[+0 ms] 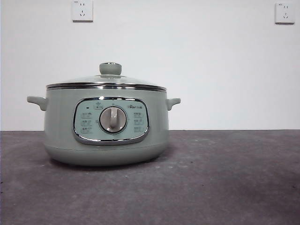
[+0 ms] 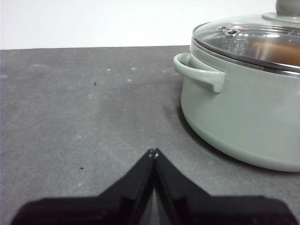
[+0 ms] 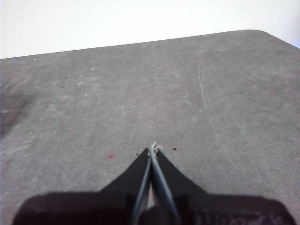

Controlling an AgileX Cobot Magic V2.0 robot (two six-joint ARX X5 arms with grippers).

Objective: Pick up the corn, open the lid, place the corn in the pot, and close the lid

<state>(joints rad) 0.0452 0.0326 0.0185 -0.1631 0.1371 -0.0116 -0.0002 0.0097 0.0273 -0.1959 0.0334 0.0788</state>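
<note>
Left gripper [image 2: 153,152] low over grey table [image 2: 84,122], jaws pressed together, nothing held. Right gripper [image 3: 152,149] likewise closed and empty, over bare tabletop. Further back — pot [image 1: 105,126] upright on table, dial panel facing front camera, side handle near left gripper. Lid [image 1: 108,80] seated on rim, knob on top. Orange blur under glass [image 2: 272,49] — probably corn, inside pot; outline unclear. Wall sockets [image 1: 82,10] behind.

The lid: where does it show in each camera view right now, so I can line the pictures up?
Front view: the lid sits closed on the pot, left of centre.
Left wrist view: the lid is at the upper right edge, partly cut off.
Right wrist view: not in it.
Shared landmark: the pot's side handle.
</note>
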